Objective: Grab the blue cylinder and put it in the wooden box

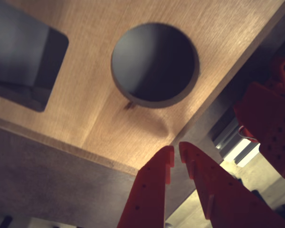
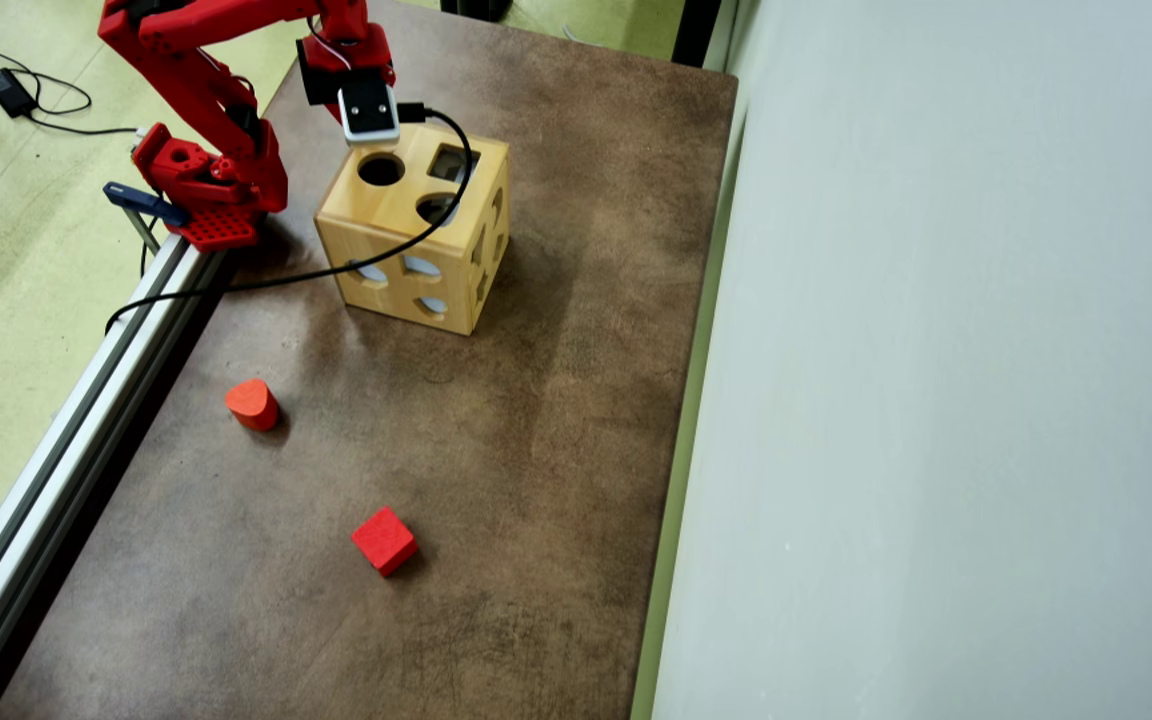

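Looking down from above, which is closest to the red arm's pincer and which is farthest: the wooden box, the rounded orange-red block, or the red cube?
In the overhead view, from the pincer, which hangs over the box's top:
1. The wooden box, right beneath it, near the table's top edge.
2. The rounded orange-red block, lower left, by the metal rail.
3. The red cube, farthest, toward the bottom middle.

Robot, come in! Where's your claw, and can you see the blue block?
End effector nearly shut, empty, over wooden box by round hole. Blue cylinder not visible. Nothing blocking.
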`<state>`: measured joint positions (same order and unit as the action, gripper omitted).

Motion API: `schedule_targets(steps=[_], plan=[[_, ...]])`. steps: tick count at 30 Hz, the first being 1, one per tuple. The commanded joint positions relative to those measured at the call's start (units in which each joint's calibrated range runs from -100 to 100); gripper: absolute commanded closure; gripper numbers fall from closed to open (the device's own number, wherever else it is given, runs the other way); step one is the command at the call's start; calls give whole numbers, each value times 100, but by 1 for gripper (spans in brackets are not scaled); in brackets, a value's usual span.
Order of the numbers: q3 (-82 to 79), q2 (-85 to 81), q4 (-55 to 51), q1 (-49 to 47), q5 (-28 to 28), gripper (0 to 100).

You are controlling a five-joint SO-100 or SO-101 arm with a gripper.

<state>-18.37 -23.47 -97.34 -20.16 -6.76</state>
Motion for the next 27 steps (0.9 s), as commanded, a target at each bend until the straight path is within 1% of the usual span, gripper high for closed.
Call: schedule_targets(steps=[1,5,13,16,21,24,27], plan=[[102,-468,-49,-35,-20,96],[111,-1512,-49,40,24,96],[-23,-4808,-57,181,24,97],[-256,-5784,-57,679,15,97],[-327,-7016,-49,1964,-20,97],[-327,-7168,-49,2521,-24,97],[-318,-7168,-49,2670,-24,97]])
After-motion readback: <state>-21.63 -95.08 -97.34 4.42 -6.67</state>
